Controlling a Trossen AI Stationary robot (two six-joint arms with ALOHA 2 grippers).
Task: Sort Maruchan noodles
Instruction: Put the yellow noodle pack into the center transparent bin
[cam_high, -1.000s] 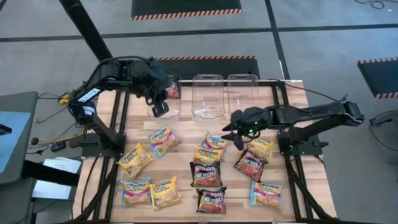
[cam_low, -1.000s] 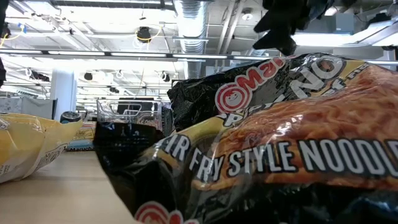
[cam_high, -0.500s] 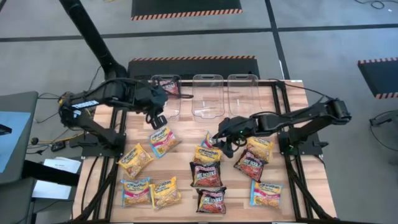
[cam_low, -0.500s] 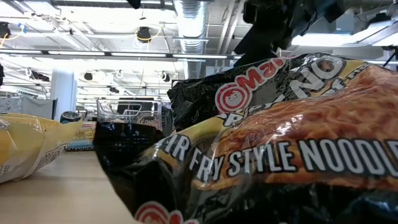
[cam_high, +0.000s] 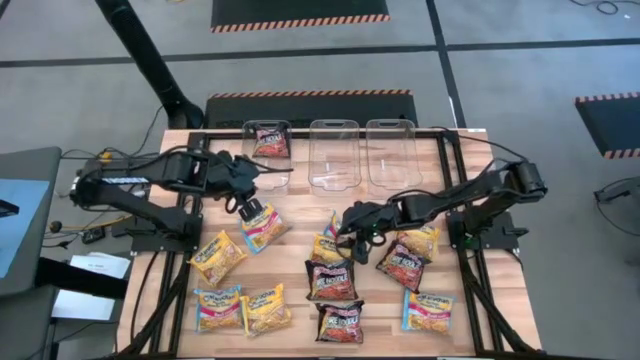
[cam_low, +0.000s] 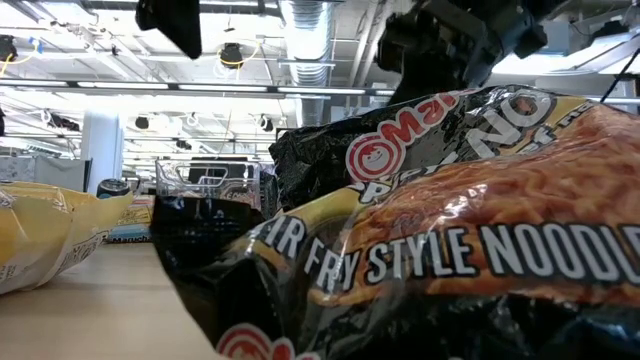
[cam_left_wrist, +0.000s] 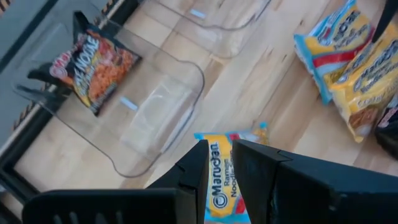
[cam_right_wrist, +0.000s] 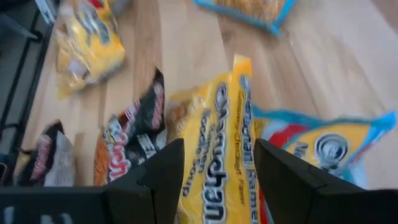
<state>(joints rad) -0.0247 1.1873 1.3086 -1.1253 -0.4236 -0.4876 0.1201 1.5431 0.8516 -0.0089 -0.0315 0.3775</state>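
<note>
Three clear tubs stand in a row at the far edge of the wooden table (cam_high: 300, 215). The left tub (cam_high: 266, 168) has one dark red-black packet (cam_high: 269, 141) lying in its far end; the middle tub (cam_high: 334, 152) and the right tub (cam_high: 391, 150) sit beside it.

The left gripper (cam_high: 243, 203) hangs just near of the left tub, above a blue-yellow packet (cam_high: 262, 226). Its fingers (cam_left_wrist: 196, 171) are nearly together with only a slim gap, and nothing is caught between them.

The right gripper (cam_high: 352, 225) reaches in from the right, low over the middle cluster, its jaws spread wide and empty around a yellow packet (cam_right_wrist: 217, 158). A blue-edged packet (cam_right_wrist: 323, 146) lies touching that one, and a dark packet (cam_right_wrist: 134, 140) lies just beside it on the other side.

More packets are scattered across the near half: yellow and blue ones to the left, dark ones near the middle, another blue one (cam_high: 428, 311) near right. In the low view, a big dark packet (cam_low: 450, 230) right against the lens blocks most of the table.
</note>
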